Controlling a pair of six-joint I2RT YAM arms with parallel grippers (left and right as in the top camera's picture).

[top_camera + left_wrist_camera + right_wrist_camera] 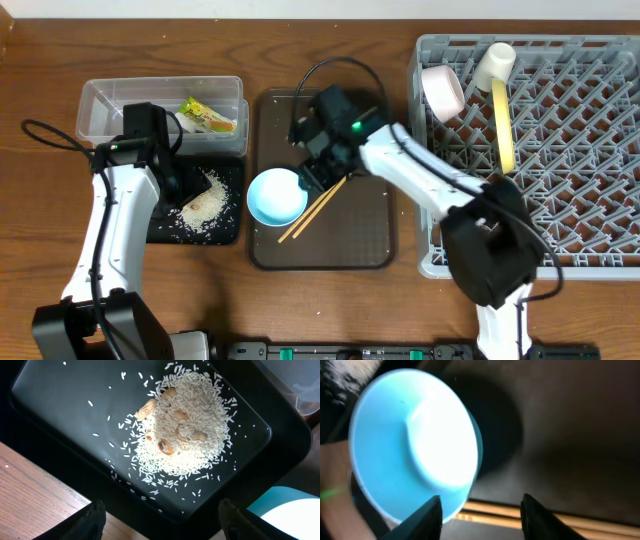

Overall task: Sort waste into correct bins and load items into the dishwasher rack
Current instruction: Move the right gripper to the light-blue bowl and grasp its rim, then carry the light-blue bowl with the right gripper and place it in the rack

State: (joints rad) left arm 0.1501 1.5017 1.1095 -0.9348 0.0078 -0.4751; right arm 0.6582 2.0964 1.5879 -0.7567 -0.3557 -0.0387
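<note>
The light blue bowl [277, 196] and the chopsticks [315, 210] lie on the brown tray [370, 230]. My right gripper [318, 172] is closing on the bowl's rim. In the right wrist view its fingers [480, 515] straddle the rim of the bowl [415, 445]. My left gripper [180, 180] is open over the black tray [165, 228], above the rice pile [205, 203]. The left wrist view shows the rice [180, 425] with peanut shells, the fingers [160, 520] empty. The wrapper [210, 117] lies in the clear tub [110, 105]. The rack [560, 180] holds the white bowl [443, 90], cup [493, 65] and yellow plate [503, 125].
The brown tray stands between the black tray and the rack. The black tray [60, 400] sits just in front of the clear tub [300, 380]. Bare wooden table [40, 230] lies left of the bins and along the front.
</note>
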